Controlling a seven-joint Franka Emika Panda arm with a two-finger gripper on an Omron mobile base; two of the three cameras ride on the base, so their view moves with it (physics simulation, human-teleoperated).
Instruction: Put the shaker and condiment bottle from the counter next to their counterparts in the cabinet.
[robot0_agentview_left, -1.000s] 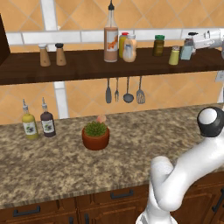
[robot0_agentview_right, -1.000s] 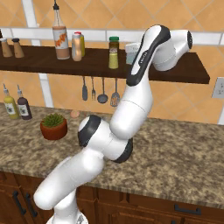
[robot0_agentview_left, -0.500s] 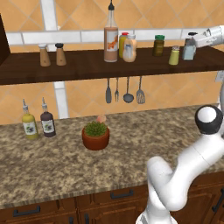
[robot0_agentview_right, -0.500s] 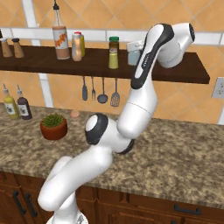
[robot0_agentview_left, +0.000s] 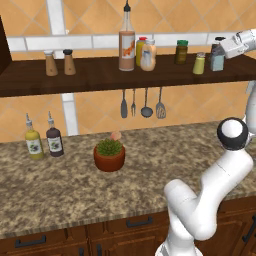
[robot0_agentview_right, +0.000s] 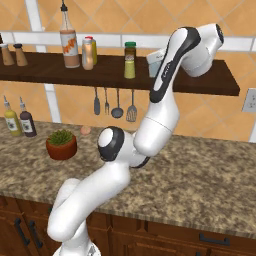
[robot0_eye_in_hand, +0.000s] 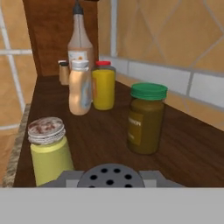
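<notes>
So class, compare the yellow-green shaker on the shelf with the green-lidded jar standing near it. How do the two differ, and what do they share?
The yellow-green shaker is pale and yellow-green; the green-lidded jar is dark olive-brown. The shaker's top is grey and metallic with reddish specks, while the jar's lid is plain green. The jar is taller and carries a label; the shaker shows none. Both are upright cylinders on the dark wooden shelf, standing apart.

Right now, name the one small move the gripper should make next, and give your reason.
Probably open the gripper and let go. The shaker appears to stand on the cabinet shelf already, right beside the yellow-green shaker and near the green-lidded jar. The condiment bottle is already up by the yellow red-capped bottle. Whether the fingers are clamped on the shaker is hard to see.
</notes>
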